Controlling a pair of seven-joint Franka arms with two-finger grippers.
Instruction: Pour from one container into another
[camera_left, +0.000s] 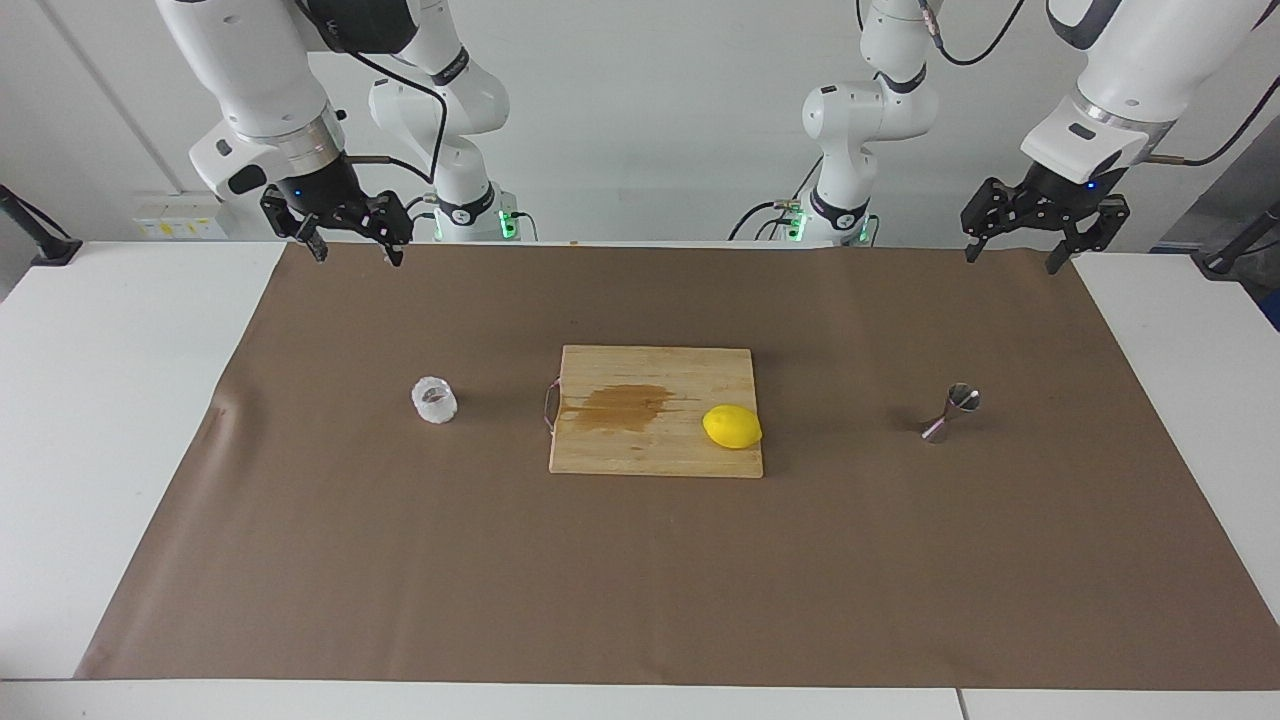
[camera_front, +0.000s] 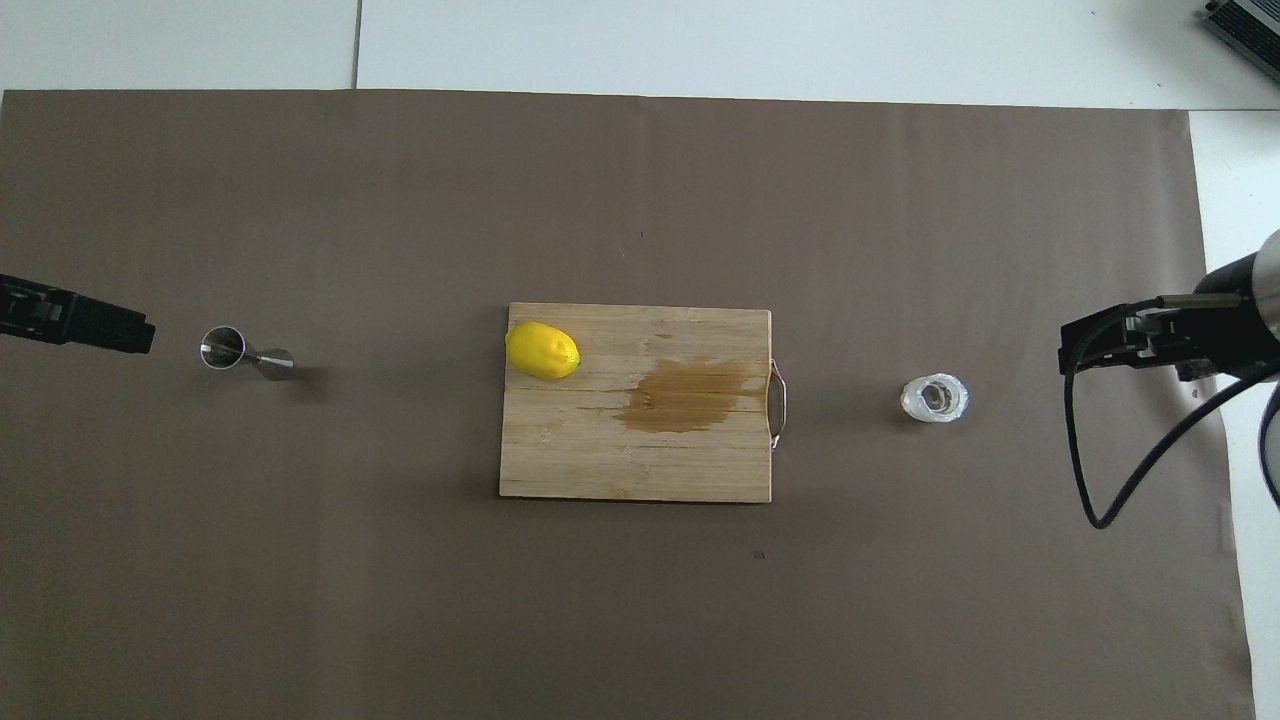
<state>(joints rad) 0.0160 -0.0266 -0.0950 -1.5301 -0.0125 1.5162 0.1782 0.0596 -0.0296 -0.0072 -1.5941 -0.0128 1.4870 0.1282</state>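
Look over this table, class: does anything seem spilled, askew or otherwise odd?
Yes: a brown stain darkens the middle of the board, like a soaked-in spill. The cup and jigger stand upright; the lemon sits on the board.

A lemon (camera_left: 732, 427) lies on the cutting board (camera_left: 640, 455) at mid-desk. In the overhead view, the jigger (camera_front: 245, 353) stands at the board's nine o'clock, the glass cup (camera_front: 934, 398) at three.
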